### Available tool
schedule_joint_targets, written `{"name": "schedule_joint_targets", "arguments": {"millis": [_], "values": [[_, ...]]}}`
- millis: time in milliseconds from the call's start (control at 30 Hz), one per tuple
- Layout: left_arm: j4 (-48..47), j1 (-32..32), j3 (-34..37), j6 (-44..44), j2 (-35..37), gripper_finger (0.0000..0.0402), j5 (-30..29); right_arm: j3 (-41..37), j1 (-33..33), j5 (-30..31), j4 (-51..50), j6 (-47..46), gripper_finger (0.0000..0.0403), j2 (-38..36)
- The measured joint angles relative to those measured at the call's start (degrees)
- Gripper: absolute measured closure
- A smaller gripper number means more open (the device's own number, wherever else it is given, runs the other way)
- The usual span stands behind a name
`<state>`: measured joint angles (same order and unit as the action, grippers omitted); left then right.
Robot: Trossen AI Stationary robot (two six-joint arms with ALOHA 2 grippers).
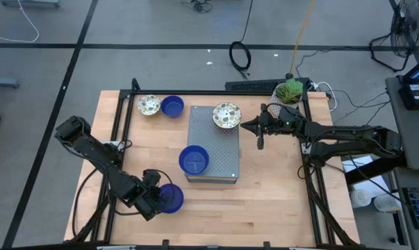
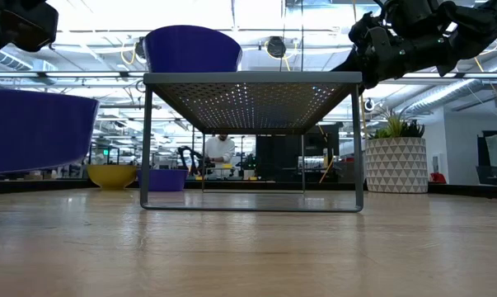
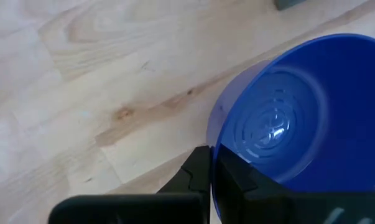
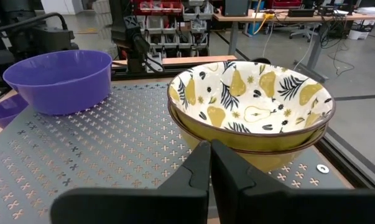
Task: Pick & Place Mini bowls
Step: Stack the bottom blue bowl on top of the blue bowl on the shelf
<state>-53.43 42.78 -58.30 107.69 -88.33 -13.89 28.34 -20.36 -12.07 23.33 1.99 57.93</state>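
The left gripper (image 1: 160, 199) is closed on the rim of a blue bowl (image 1: 171, 198), its fingers (image 3: 203, 177) pinching the wall from either side near the table's front edge, left of centre. In the low view this bowl hangs clear of the wooden table (image 1: 278, 201), about level, its mouth facing up. It holds nothing.

The right gripper (image 1: 253, 128) hovers just off the right edge of the grey perforated stand (image 1: 212, 149), its fingers (image 4: 203, 171) pressed together with nothing between them, pointing at the patterned bowls (image 1: 226, 115). In the right wrist view these are two cream bowls with a pear and leaf print, nested one inside the other, upright at the stand's back right corner. The upper one is empty.

A second blue bowl (image 1: 193, 159) sits upright and empty at the stand's front left corner.

Near the table's back edge, left of the stand, another patterned bowl (image 1: 149, 105) and a third blue bowl (image 1: 172, 106) stand touching side by side, mouths up.

A white potted plant (image 1: 289, 92) is at the table's back right corner.
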Motion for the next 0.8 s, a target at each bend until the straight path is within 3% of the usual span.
{"name": "schedule_joint_targets", "arguments": {"millis": [267, 800], "values": [[0.02, -0.67, -0.09, -2.25, 2.65, 0.0397, 3.48, 0.00, 0.00, 0.02, 0.00, -0.51, 0.0403, 0.00], [-0.47, -5.53, -0.17, -8.18, 19.05, 0.0397, 4.55, 0.00, -0.02, 0.00, -0.02, -1.23, 0.0403, 0.00]]}}
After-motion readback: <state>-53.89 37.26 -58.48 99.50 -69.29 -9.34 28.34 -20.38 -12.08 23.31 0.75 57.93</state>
